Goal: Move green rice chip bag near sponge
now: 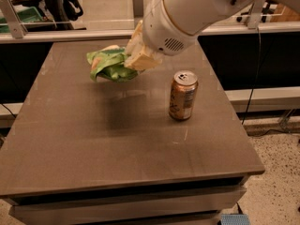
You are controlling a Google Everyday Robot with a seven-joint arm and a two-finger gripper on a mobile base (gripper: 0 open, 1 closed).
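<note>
**Item 1. Gripper** (132, 63). It is carried at the end of a thick white arm (187, 8) that enters from the upper right. It is placed over the middle of the table (117, 158), towards the back. The cream-yellow fingers (143, 57) are closed tight, and only the crumpled right end of the pouch is kept between them.

**Item 2. Green rice chip bag** (108, 65). A light green pouch, crinkled and bunched. It is pinched at its right end by the fingers and spread out to the left of them, hanging slightly below. It is held clear of the tabletop and tilted. A soft dark shadow (124, 116) is cast on the surface below the fingers, on the side nearer the camera.

**Item 3. Can** (183, 95). A bronze-brown drinks can, stood upright, with the pull tab seen on its top. It is set on the table to the right of the fingers and nearer the camera. It is well apart from the fingers and from the bag, and is touched by nothing.

**Item 4. Table.** A flat grey-brown top with a dull sheen. Pale drawer-like fronts are seen under the near edge.

**Item 5. Surroundings.** Behind the fingers, past the far edge of the table, a pale ledge (56, 34) is run from side to side, with clear panels above it. A green bin (23, 17) is seen far to the left of the fingers, behind that ledge. Speckled floor (279, 172) is seen at the lower right, well below and to the right of the fingers.
</note>
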